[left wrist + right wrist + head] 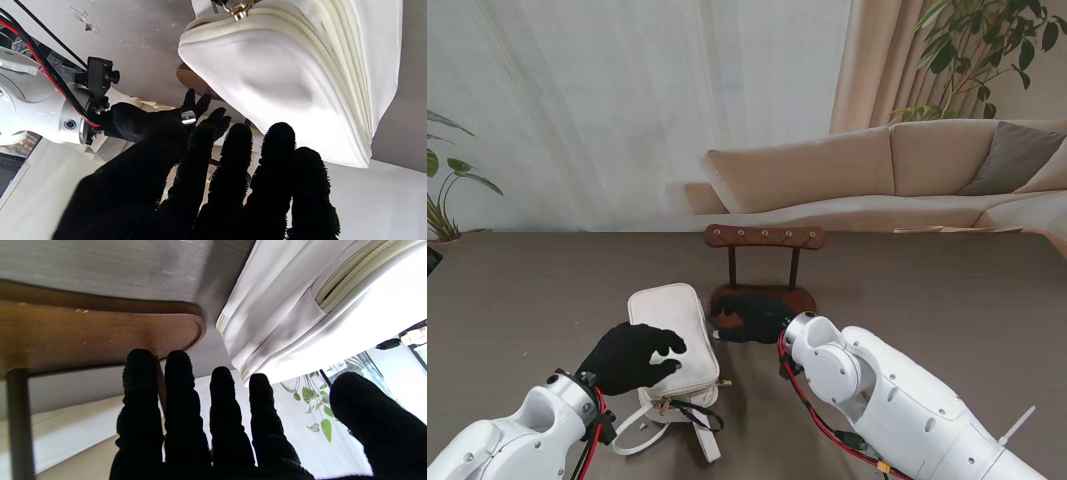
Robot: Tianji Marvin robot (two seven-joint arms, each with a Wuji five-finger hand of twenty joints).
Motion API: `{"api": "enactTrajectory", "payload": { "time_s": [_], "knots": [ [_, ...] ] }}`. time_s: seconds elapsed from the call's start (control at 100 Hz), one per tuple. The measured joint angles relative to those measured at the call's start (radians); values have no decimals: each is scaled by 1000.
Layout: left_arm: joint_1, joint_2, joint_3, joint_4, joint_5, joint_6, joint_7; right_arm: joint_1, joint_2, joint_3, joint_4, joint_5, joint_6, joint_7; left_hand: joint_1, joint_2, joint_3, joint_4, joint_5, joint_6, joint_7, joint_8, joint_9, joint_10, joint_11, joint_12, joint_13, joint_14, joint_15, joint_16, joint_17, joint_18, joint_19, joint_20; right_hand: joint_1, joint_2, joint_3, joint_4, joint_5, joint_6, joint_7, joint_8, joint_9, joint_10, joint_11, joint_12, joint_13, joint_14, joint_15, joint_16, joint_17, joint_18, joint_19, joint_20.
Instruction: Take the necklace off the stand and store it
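1. White bag (675,340) lies mid-worktop, nr front edge; left hand (632,357) over it, fingers spread, holding nothing.
2. Right hand (749,318) at wooden stand (764,265) base, fingers apart, empty.
3. Necklace: can't make out.

Beyond our table (987,300), a dark grey-brown surface, we see a beige sofa (877,170) with a grey cushion (1017,155) at its right end. Pale sheer curtains (627,100) hang behind it beside a tan drape (877,60). Leafy plants stand at the far right (987,50) and the far left (447,190).
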Motion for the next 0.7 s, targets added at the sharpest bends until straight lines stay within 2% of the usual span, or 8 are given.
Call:
{"api": "enactTrajectory", "payload": {
  "time_s": [0.06, 0.07, 0.16, 0.25, 0.36, 0.48, 0.56, 0.7],
  "knots": [
    [8, -4, -15, 1, 7, -16, 2, -32, 6, 38, -25, -38, -8, -8, -54, 10, 41, -1, -19, -13, -64, -33, -15, 0, -16, -32, -9, 4, -46, -37, -18, 0, -22, -1, 0, 0, -2, 0, -1, 10, 4, 0, 0, 4, 23, 3, 0, 0, 0, 0, 0, 0, -2, 0],
    [10, -4, -17, 1, 10, -19, 2, -38, 7, 43, -30, -44, -9, -9, -61, 10, 52, 9, -22, -14, -68, -37, -15, 0, -16, -33, -12, 5, -53, -46, -25, 0, -29, -2, 0, 0, -3, 0, -1, 11, 8, 0, 0, 5, 30, 7, 0, 0, 0, 0, 0, 0, -2, 0],
    [30, -6, -51, 1, 80, -77, 1, -101, 14, 107, -73, -68, -21, -37, -99, 10, 77, 15, -33, -50, -88, -62, -46, -4, -64, -80, -86, 10, -99, -84, -77, -15, -111, -29, 0, -33, -23, 0, 11, 32, 48, 0, -1, 14, 80, 38, 0, 0, 8, 7, 0, 1, -3, 0],
    [49, -5, -83, 4, 111, -136, -3, -168, 16, 154, -101, -64, -29, -102, -117, -15, 90, 15, -33, -92, -100, -78, -82, -23, -112, -137, -177, 10, -136, -126, -138, -39, -222, -88, 4, -82, -22, 0, 56, 44, 99, 32, 2, 23, 148, 91, 0, 0, 54, 29, 0, 3, -3, 15],
    [56, 2, -96, 15, 67, -137, -46, -234, 18, 185, -117, -130, -43, -170, -116, -52, 102, 16, -36, -135, -131, -116, -105, -42, -169, -223, -292, 0, -172, -187, -202, -63, -411, -179, 42, -156, -10, 0, 149, 43, 182, 98, 32, 24, 248, 180, 34, 0, 150, 68, 0, 12, 14, 19],
    [63, 6, -101, 36, 105, -145, -46, -306, 23, 218, -144, -211, -59, -204, -139, -77, 103, 16, -64, -148, -174, -167, -160, -61, -224, -302, -391, -19, -197, -232, -246, -95, -586, -258, 66, -242, -16, 0, 267, 14, 233, 161, 93, 24, 312, 250, 80, -3, 240, 111, 0, 13, 59, 41],
    [70, 7, -102, 52, 154, -149, -25, -346, 33, 226, -166, -212, -70, -207, -155, -87, 104, 16, -96, -154, -210, -217, -189, -90, -237, -336, -422, -32, -216, -271, -258, -105, -662, -284, 80, -280, 14, 0, 300, -6, 246, 180, 119, 24, 324, 269, 88, -9, 270, 122, 0, 14, 90, 41],
    [66, 9, -100, 76, 130, -149, -33, -391, 41, 230, -180, -246, -85, -230, -155, -87, 104, 16, -135, -163, -254, -292, -252, -101, -264, -364, -442, -33, -233, -351, -265, -114, -735, -297, 104, -362, 38, -8, 362, -40, 244, 186, 154, 24, 310, 288, 120, -12, 292, 134, 0, 14, 112, 41]
  ]
}}
